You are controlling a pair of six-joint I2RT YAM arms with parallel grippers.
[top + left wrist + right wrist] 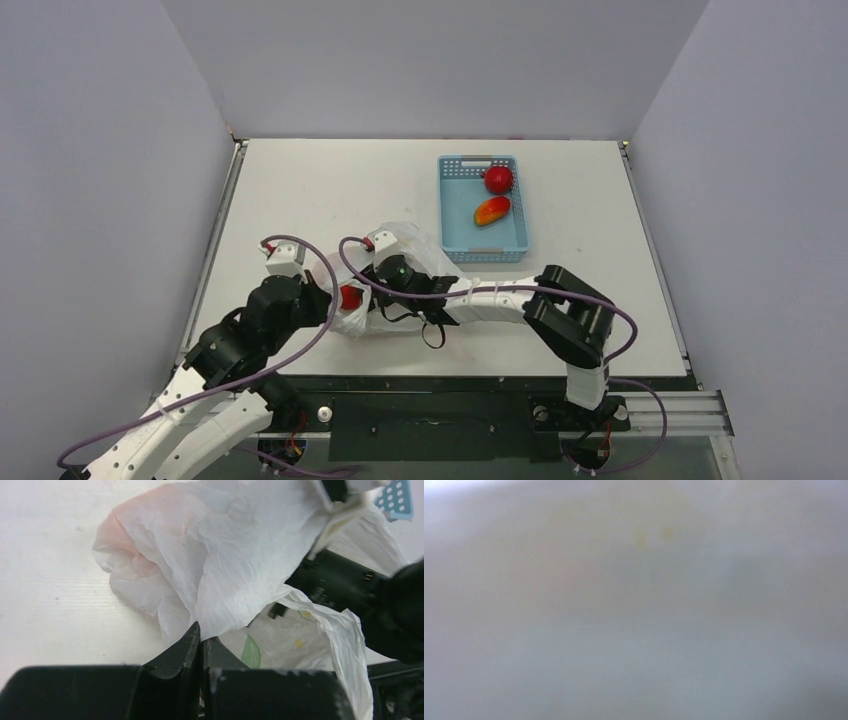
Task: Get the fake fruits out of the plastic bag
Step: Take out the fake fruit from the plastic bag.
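Plastic bag (420, 250) sits mid-frame, top view. Left gripper (201, 640) pinched tight on its film; right gripper (376, 287) buried inside, opening can't be told. Red fruit (350, 296) shows thru film, just frame-left of right gripper, left one nearer.

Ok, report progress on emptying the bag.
Not done yet: no small fruit lies out; the basket holds only an apple and a mango. In hand: left gripper pinches the plastic bag while the right arm reaches inside. Left: a red fruit shows through the film.
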